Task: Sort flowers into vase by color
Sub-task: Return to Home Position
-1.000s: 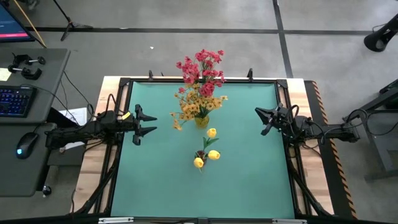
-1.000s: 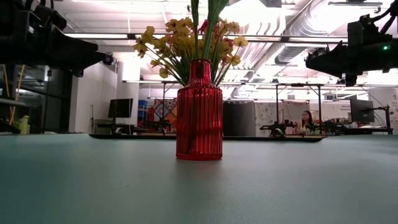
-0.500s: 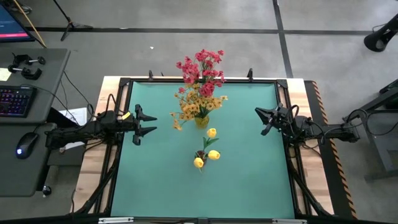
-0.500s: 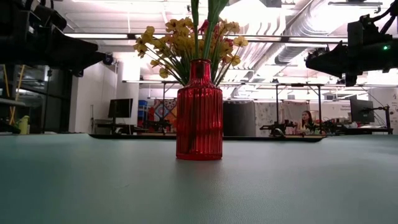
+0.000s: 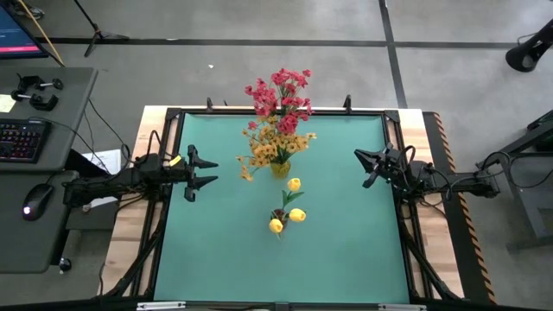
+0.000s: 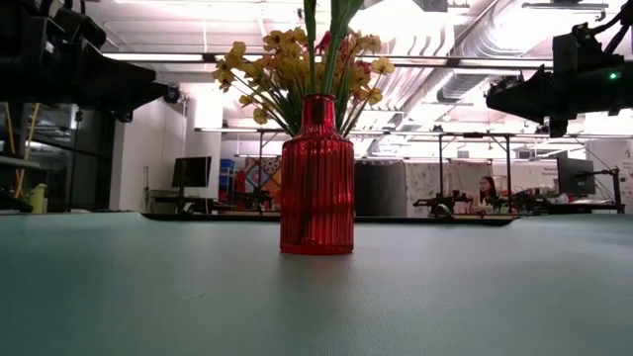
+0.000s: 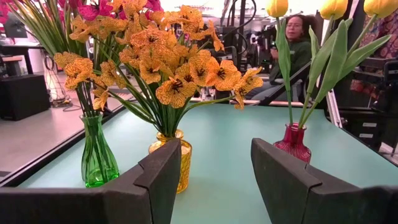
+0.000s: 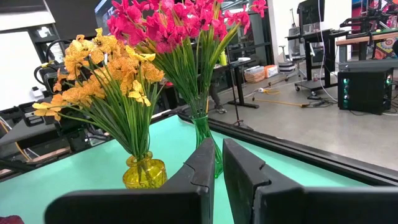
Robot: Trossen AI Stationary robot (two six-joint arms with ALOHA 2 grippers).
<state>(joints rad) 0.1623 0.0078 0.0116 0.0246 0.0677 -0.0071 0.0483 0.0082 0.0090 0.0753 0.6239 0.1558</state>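
Note:
Three vases stand upright on the green mat, and each bunch's stems stick into its vase. The pink-red flowers (image 5: 281, 95) (image 8: 168, 25) are in a green glass vase (image 8: 205, 140) by the far edge. Orange-yellow flowers (image 5: 272, 147) (image 7: 168, 62) fill a yellow vase (image 8: 144, 172). Three yellow tulips (image 5: 294, 184) stand in a red vase (image 6: 316, 178) (image 7: 293, 140) at the middle. My left gripper (image 5: 214, 172) (image 7: 216, 168) hovers open, left of the vases. My right gripper (image 5: 361, 168) (image 8: 218, 162) hovers shut on the right.
A black frame and wooden border (image 5: 432, 138) ring the mat. Free mat (image 5: 285, 268) lies on the near side of the red vase and on either side of it. A desk with keyboard (image 5: 22, 138) stands left of the table. A person (image 6: 487, 188) sits in the room beyond.

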